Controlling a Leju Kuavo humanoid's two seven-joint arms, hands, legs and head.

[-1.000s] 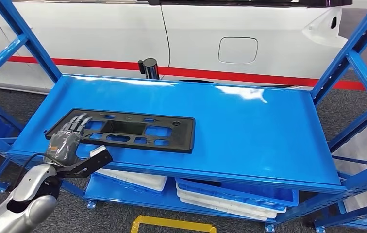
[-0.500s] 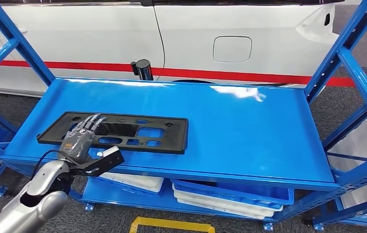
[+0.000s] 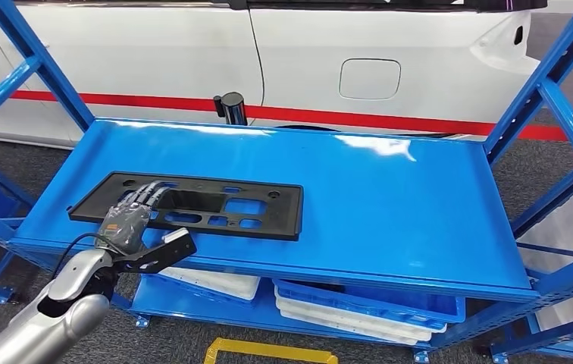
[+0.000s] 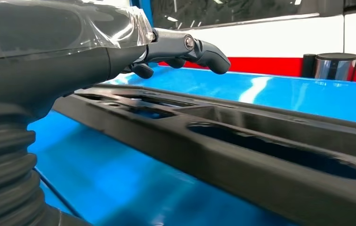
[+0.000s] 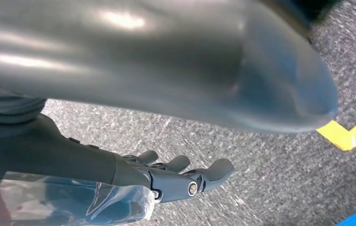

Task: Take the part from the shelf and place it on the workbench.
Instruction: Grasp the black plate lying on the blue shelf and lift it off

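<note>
The part (image 3: 192,206), a flat black plate with cut-outs, is lying on the blue shelf (image 3: 389,197), toward nine o'clock of the shelf top and near its front edge. In the head view the left robot hand (image 3: 133,214) is reaching over the part's left half from seven o'clock, fingers spread apart and stretched above the plate, gripping nothing. A white car (image 3: 306,53) is standing behind the shelf at twelve o'clock, and white trays (image 3: 344,315) are sitting on the lower level.

In the left wrist view the left robot hand (image 4: 119,44) is hovering just above the part (image 4: 242,146), its fingertips (image 4: 211,52) curving downward over the plate without plainly touching it; a sliver of blue is showing between them. The part's near rim is running across the picture, resting flat on the shelf (image 4: 279,92).

In the right wrist view the right robot hand (image 5: 176,176) is hanging over grey carpet (image 5: 261,141), fingers loosely apart and holding nothing.

By my judgement the step in hand is the approach to the grasp: the part is not yet lifted. The next move is likely calling for the fingers to come down onto the plate, perhaps hooking through a cut-out or over the near rim with the thumb beneath, since the piece is thin and lying flush. The worktop is not something I can place from here.
</note>
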